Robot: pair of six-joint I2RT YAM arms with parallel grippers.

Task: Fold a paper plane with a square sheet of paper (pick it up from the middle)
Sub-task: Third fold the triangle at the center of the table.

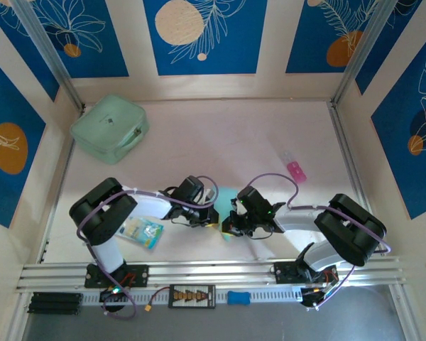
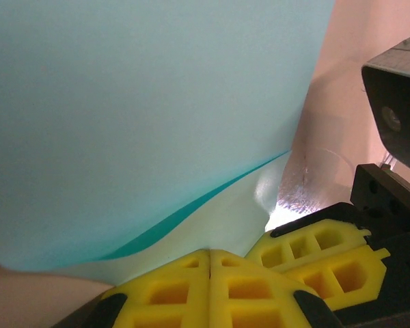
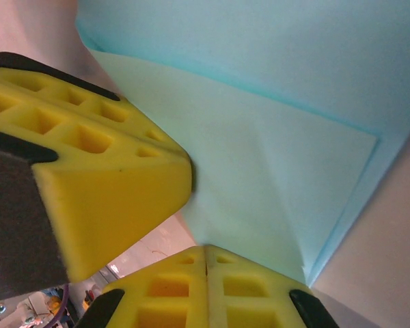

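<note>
The left pincer (image 2: pixel 210 256) and right pincer (image 3: pixel 205 251) both clamp closed on the thin light-blue paper sheet (image 3: pixel 273 164) near the front edge of the tabletop (image 1: pixel 220 135).

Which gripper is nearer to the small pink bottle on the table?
Right. The right gripper sits to the near-left of the pink bottle; the left gripper is farther left, across the sheet that both pinch.

text: none legible | printed packet (image 1: pixel 143 231): print too small (blurred) | labels: none
</note>
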